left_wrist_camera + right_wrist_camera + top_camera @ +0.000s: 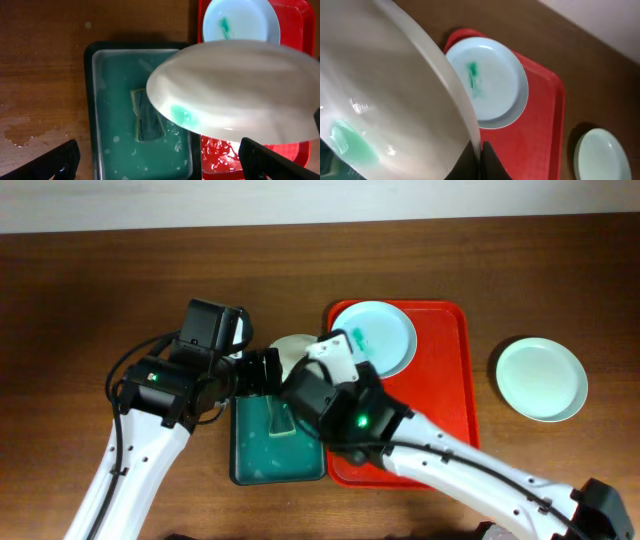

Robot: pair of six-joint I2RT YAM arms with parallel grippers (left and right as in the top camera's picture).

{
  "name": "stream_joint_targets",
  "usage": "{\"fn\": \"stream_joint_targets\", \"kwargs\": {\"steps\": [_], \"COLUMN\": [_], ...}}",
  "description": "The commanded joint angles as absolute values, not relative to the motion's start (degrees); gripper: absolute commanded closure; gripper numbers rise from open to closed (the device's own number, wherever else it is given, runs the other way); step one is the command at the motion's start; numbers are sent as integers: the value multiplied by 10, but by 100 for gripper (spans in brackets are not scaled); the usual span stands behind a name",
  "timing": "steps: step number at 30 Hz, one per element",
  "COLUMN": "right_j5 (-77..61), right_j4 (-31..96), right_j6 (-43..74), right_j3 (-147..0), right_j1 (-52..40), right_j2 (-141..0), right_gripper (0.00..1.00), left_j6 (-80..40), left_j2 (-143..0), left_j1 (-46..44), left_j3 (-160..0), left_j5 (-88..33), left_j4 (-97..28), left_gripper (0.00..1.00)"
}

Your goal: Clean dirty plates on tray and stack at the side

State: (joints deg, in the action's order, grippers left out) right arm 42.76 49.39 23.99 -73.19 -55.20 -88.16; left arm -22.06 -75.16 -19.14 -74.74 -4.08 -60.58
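The rim of one pale plate (pixel 385 90) is pinched between the narrow-set fingers of the right gripper (pixel 481 155); the plate is held tilted, raised above the dark green tray (pixel 92 100) and the near edge of the red tray (pixel 450 410); a teal smear (pixel 182 115) is seen on its inner face, so it is judged not yet clean. The left gripper (pixel 262 372) is spread wide with nothing between its fingers; it is pointed at the held plate from the other side, above the sponge (pixel 147 117), which lies in cloudy water in the green tray.

Further out, a second plate (pixel 385 340) is left lying flat at the far end of the red tray, marked with a teal streak in its middle. A third plate (pixel 541 379) is set on the table (pixel 100 280), well apart from the red tray on the right; no smear can be made out on it, and it is taken to be the one finished piece.

The task is therefore judged roughly a third done; two plates are yet to be wiped, and no stack has been formed beyond that single plate.

Both arms are reached in from the near edge of the table; the wrists are brought close together over the green tray; the right forearm is laid across the red tray.
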Motion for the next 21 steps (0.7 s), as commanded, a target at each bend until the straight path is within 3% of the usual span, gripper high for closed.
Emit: {"fn": "stream_joint_targets", "kwargs": {"steps": [1, 9, 21], "right_j5": [494, 570, 600], "right_j4": [492, 497, 501], "right_j6": [245, 243, 195], "right_j3": [-746, -746, -746], "right_j1": [-583, -630, -630], "right_j2": [-867, -867, -867], "right_gripper": [96, 96, 96], "left_j6": [-210, -210, -210], "left_j2": [-750, -750, -750], "left_j1": [-188, -188, -188], "left_j3": [-753, -753, -753], "left_j5": [-37, -37, -37], "left_j4": [-605, -605, -605], "left_gripper": [1, 1, 1]}}
